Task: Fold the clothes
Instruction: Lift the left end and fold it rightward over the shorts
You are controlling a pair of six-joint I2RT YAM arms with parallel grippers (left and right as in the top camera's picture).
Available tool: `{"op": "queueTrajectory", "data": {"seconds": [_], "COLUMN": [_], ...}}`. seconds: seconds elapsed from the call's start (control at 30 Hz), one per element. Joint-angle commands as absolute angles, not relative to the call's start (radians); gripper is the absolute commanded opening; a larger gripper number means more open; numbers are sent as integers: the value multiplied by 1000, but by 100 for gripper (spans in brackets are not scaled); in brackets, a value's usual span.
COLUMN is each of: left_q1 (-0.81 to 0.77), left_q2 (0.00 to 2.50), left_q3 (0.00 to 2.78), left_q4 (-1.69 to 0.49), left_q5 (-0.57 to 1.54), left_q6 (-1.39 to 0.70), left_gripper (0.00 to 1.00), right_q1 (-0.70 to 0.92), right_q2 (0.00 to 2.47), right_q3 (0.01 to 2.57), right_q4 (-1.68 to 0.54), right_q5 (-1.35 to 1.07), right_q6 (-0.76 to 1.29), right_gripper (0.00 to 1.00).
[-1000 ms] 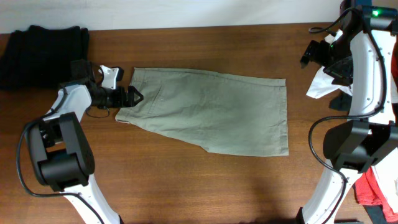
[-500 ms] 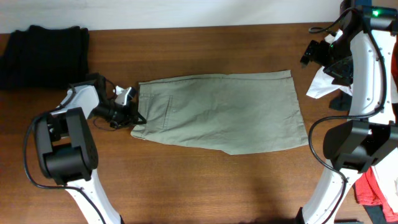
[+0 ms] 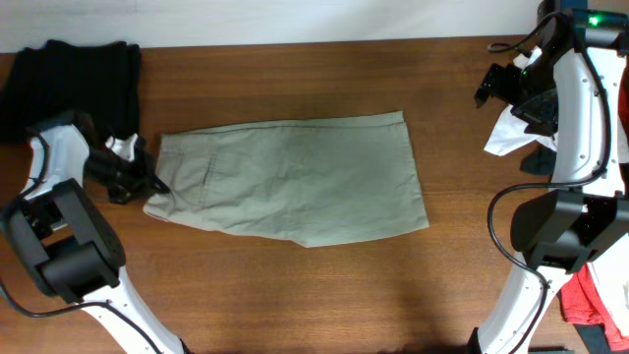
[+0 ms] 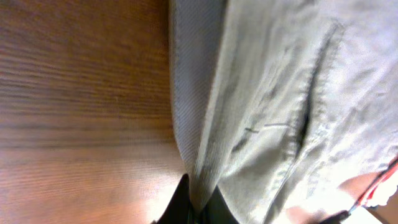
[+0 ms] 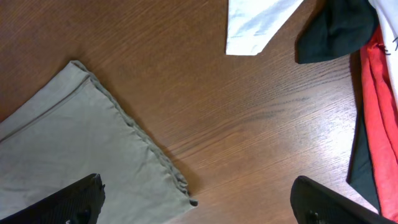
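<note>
Grey-green khaki trousers lie flat across the middle of the table, waist end to the left. My left gripper is at that left edge, shut on the trousers. In the left wrist view its black fingertips pinch a fold of the trousers at the waistband, beside a seamed pocket. My right gripper hangs high at the back right. In its own view the gripper is open with nothing between the fingers, above the trousers' leg-end corner.
A pile of black clothes sits at the back left corner. At the right edge lie a white shirt, a black piece and a red piece. Bare wooden table lies between these and the trousers.
My left gripper has shut on the trousers' waist edge and dragged the whole garment leftward across the table. The right arm has not moved.
</note>
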State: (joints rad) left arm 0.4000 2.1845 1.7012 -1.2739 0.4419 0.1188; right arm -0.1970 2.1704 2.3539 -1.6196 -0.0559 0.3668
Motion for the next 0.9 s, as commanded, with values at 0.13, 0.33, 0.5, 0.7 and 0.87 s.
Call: {"op": "queueTrajectory", "data": {"seconds": [0.13,0.33,0.5,0.7,0.87], "left_q1": [323,206,63,-149,-301], "left_q2": [2128,2000,1871,1797,1866], "left_q3": [1994,2087,2089,2089,2089], "left_q4": [-1471,-1562,-1542,-1465,-1395], "left_q5": [395,290,291,290,293], "left_q6": [97,40,19,8,-60], "left_gripper": [1,1,1,0,0], "right_q1": [-204,-204,-204,-204,-204], "right_q2": [2174,2174,2174,2174,2174], "right_q3": [2352,2352,2352,2352,2352], "right_q4": [-1619,-1619,-1620,-1620,-1620], "right_q5": [-43,-43,-43,-44,-43], "right_q6": [372,372,372,372,372], "right_gripper": [99,99,99,99,99]}}
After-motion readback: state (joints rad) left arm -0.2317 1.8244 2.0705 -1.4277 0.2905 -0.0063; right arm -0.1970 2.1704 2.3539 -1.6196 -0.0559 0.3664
